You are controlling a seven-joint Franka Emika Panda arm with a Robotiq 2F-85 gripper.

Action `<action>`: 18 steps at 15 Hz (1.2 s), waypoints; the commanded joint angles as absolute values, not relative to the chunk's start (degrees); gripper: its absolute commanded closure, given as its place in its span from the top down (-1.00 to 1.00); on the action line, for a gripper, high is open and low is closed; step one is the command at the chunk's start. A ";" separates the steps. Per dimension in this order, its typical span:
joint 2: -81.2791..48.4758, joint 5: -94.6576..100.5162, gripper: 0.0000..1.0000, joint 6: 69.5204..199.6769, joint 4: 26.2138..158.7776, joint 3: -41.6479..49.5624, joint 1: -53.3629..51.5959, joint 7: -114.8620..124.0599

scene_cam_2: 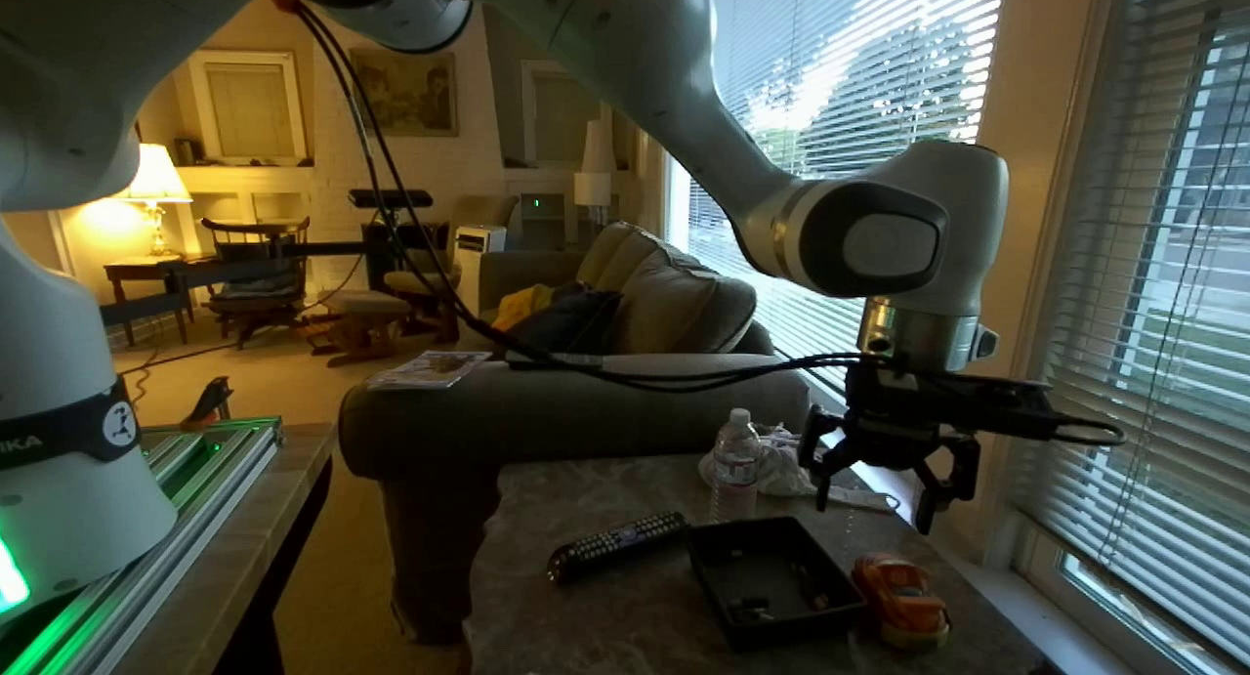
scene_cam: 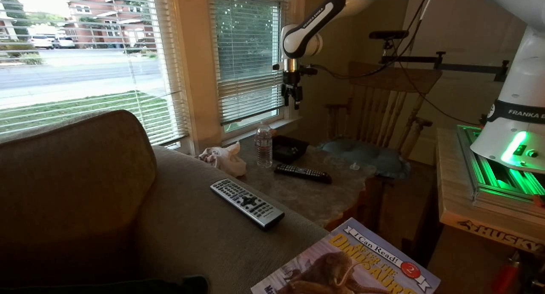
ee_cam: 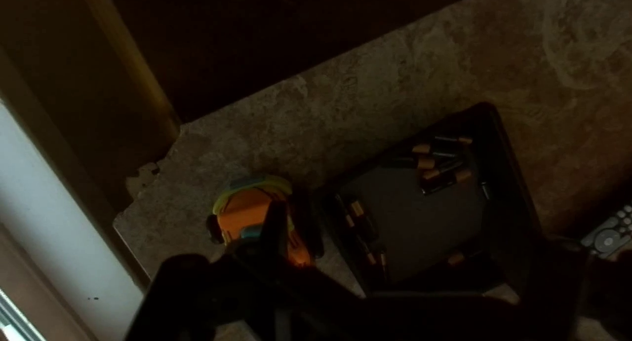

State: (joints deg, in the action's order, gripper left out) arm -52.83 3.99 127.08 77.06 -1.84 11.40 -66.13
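Tabletop (scene_cam_2: pixel 586 626) bears a black tray (ee_cam: pixel 424 222); gripper (scene_cam_2: pixel 872 514) hangs overhead — jaws apart, nothing between them. Orange toy car (scene_cam_2: pixel 900 597) sits just beside the tray; any descent should run slow and vertical — clear of the rim and batteries (ee_cam: pixel 439 183) inside.

2 exterior views share tabletop (scene_cam_2: pixel 586 616) from opposite ends; wrist view (close) looks down.
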 commanded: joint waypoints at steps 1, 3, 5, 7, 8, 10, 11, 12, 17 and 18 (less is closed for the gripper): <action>-53.08 4.24 1.00 126.87 76.66 -2.11 11.61 -66.04; -53.48 4.66 1.00 127.66 76.16 -2.29 11.77 -67.34; -55.07 5.29 1.00 128.81 73.91 -2.63 12.33 -70.18; -56.86 6.09 1.00 130.03 71.13 -2.29 12.43 -73.18; -57.93 5.98 1.00 130.55 69.47 -2.48 12.71 -74.96; -59.94 5.58 1.00 132.04 66.68 -2.88 13.15 -78.28; -61.03 5.38 1.00 132.56 65.26 -3.05 13.32 -79.78; -62.44 5.12 1.00 132.94 63.68 -3.21 13.50 -81.05; -68.80 3.30 1.00 132.50 56.22 -4.74 14.08 -84.26; -70.16 3.05 1.00 132.27 54.62 -5.21 14.13 -84.70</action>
